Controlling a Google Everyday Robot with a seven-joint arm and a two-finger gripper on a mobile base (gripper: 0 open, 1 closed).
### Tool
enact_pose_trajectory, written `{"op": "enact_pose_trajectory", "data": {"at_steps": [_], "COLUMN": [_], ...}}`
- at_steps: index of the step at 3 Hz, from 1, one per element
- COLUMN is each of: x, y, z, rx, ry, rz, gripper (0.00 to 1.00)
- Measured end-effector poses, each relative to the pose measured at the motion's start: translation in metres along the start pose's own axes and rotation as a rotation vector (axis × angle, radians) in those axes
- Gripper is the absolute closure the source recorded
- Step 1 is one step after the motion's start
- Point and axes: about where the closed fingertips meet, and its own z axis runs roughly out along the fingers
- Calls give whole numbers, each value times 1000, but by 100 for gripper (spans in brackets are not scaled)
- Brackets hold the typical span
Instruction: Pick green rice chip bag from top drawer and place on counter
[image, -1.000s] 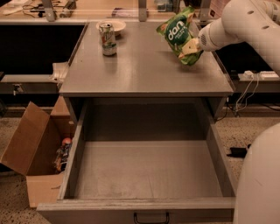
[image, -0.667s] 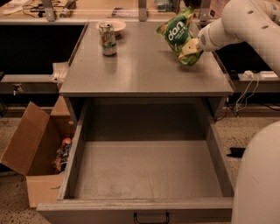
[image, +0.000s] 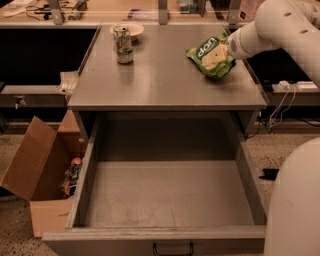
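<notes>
Writing on the green rice chip bag (image: 210, 54) shows as white letters, seemingly "don", on a dark green round logo beside tan chip pictures. The bag sits tilted at the right rear of the grey surface (image: 165, 75), with the tool (image: 227, 50) open at its right edge. A green-white soda can (image: 123, 44) stands near the left rear, its label too small to read. The top drawer (image: 170, 200) below is pulled open.
</notes>
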Motion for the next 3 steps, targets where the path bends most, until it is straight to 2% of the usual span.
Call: {"op": "enact_pose_trajectory", "data": {"at_steps": [1,3], "x": [0,-58], "y": [-1,-29], "z": [-1,-45], "rx": [1,31], "ry": [-1,-171], "rz": [0,-14], "gripper": [0,0]}}
